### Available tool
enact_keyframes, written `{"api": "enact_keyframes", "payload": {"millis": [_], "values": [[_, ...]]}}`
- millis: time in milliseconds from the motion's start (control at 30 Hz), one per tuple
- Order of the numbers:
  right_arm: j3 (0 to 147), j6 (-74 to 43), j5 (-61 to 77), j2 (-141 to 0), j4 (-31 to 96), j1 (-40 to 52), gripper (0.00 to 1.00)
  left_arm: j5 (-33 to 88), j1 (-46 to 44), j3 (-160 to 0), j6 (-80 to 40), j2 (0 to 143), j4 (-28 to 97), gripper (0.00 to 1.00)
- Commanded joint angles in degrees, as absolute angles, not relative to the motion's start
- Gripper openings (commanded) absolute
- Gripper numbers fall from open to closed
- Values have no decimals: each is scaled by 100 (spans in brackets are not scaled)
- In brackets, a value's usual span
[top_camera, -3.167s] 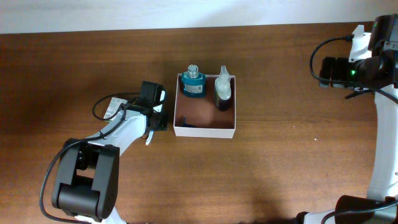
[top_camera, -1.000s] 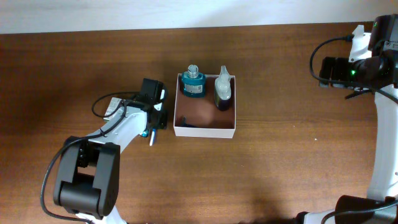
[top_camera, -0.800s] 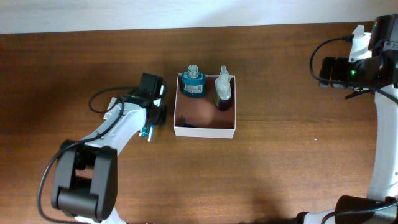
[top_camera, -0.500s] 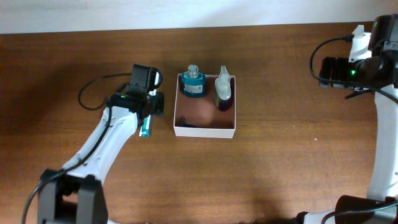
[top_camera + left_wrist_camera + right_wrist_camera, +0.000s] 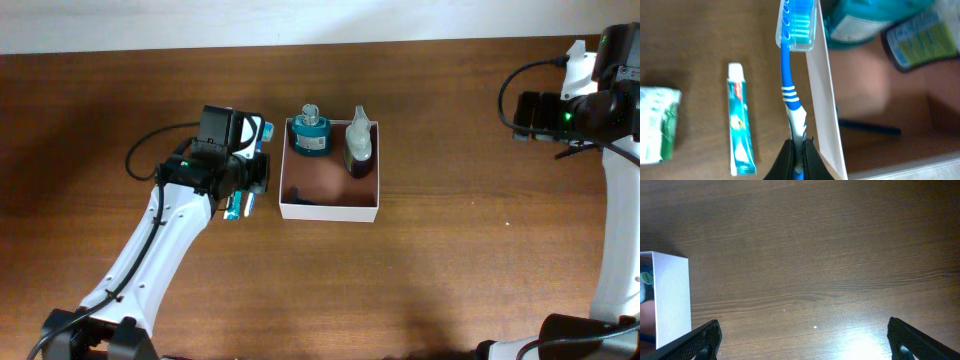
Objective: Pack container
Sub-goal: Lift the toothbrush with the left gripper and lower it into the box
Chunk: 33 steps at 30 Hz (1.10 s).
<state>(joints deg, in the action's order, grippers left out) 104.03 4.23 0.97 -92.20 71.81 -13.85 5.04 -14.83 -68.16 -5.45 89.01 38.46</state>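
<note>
**Blue toothbrush pinched just outside the box's left wall**

Blue and white, the toothbrush (image 5: 791,95) is clamped low on its handle by the left fingers (image 5: 789,156), which are pressed together on it with no gap showing. Its bristle end sits in a clear cap and points away from the fingers.

The container (image 5: 330,213), a square shallow box with white walls and a reddish-brown inside, stands on the brown wooden tabletop (image 5: 450,280). From overhead, the left fingers are just beside its left wall, on the outside. In the left wrist view that white wall runs just to the right of the toothbrush shaft, and the capped head overlaps the wall's far end. Whether brush and wall touch cannot be told.

Inside the container, along its far wall, are a teal bottle (image 5: 311,134) and a dark bottle with a pale top (image 5: 358,147). A thin dark item (image 5: 870,128) lies on the floor nearer the fingers.

Outside the box, left of the toothbrush, a teal-and-white toothpaste tube (image 5: 740,122) lies flat on the tabletop. Further left is a green-and-white packet (image 5: 657,125), cut off by the frame edge.

The right fingers (image 5: 705,339) are spread wide and hold nothing. They hang over bare wood well to the right of the container, whose white wall just shows at the left edge of the right wrist view.
</note>
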Motion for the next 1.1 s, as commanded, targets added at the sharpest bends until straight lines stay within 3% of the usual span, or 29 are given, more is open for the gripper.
{"api": "enact_keyframes", "payload": {"millis": [0, 300, 1067], "values": [[10442, 355, 126, -9231, 7179, -1389, 99, 864, -1466, -6912, -578, 8739, 4073, 0], [10442, 355, 126, -9229, 7179, -1389, 99, 1680, -1466, -6912, -576, 8739, 4313, 0], [10442, 355, 126, -9231, 7179, -1389, 99, 1068, -2552, -6910, 1253, 8742, 3138, 0]]}}
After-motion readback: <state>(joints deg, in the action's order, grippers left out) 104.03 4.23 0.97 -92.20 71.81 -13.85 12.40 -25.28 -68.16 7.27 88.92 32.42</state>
